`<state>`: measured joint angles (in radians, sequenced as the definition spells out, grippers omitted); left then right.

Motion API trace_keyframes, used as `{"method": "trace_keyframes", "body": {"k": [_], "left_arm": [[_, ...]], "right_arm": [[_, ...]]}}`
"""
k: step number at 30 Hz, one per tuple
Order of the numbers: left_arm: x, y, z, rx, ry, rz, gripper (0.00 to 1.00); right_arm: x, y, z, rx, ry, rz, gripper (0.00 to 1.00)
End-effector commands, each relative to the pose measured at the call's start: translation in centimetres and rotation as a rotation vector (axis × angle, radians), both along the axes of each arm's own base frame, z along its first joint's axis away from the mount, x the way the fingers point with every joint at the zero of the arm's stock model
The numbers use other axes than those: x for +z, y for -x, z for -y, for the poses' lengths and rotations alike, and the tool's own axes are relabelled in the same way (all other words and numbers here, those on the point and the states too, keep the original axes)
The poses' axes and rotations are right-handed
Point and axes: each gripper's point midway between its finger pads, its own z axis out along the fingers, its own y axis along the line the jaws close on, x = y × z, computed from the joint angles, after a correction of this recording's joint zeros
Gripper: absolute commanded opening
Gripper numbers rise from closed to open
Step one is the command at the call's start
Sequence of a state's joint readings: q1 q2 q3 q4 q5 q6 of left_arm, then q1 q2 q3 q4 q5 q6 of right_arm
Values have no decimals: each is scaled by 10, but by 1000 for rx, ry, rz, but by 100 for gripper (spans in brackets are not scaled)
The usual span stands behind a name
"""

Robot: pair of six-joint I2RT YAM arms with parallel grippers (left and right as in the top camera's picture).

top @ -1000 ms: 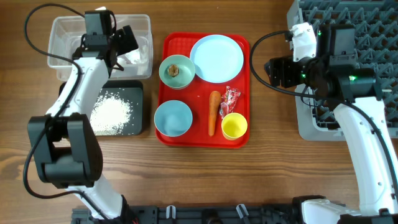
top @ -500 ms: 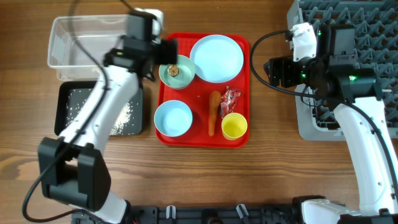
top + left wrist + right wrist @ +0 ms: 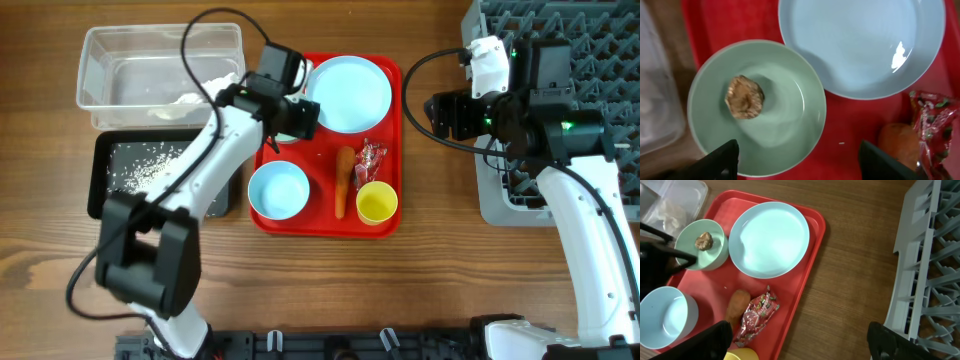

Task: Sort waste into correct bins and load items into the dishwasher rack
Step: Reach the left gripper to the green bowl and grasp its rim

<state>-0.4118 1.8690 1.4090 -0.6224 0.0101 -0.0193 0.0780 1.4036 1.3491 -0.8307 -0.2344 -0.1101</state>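
Note:
My left gripper [image 3: 290, 115] is open and empty, hovering over the mint bowl [image 3: 757, 107] that holds the small brown food lump [image 3: 743, 96]. The pale-blue plate [image 3: 348, 93], a pale-blue bowl [image 3: 278, 190], the orange carrot [image 3: 343, 182], the red-and-silver wrapper [image 3: 372, 158] and the yellow cup [image 3: 377, 203] lie on the red tray [image 3: 325, 222]. The crumpled white tissue [image 3: 190, 98] lies in the clear tub [image 3: 160, 40]. White grains [image 3: 150, 165] lie in the black tray [image 3: 105, 200]. My right gripper [image 3: 440, 115] is open and empty between the red tray and the grey dishwasher rack [image 3: 560, 60].
Bare wooden table [image 3: 440, 250] lies between the red tray and the rack. The rack's pale edge [image 3: 910, 255] stands to the right in the right wrist view. The left arm's black cable [image 3: 215, 20] arches over the clear tub.
My left arm has swung right from the clear tub to above the mint bowl on the red tray. The tissue now lies in the tub. The right arm has not moved.

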Motion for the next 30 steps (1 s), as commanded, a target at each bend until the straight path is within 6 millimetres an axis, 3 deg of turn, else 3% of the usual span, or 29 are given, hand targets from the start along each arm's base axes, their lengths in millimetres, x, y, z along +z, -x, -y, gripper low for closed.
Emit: {"method": "trace_keyframes", "body": {"k": [1, 5, 10, 14, 30], "left_arm": [[-22, 8, 16, -53, -9, -49, 71], [-35, 14, 26, -80, -24, -74, 68], [-61, 16, 23, -74, -46, -125, 53], [-75, 11, 24, -69, -46, -129, 49], [-72, 0, 30, -30, -7, -89, 4]], "right_arm": [[4, -4, 1, -11, 1, 10, 89], [4, -4, 1, -11, 1, 9, 89], [4, -4, 1, -11, 1, 7, 90], [4, -4, 1, -11, 1, 7, 89], [3, -4, 1, -11, 1, 6, 90]]}}
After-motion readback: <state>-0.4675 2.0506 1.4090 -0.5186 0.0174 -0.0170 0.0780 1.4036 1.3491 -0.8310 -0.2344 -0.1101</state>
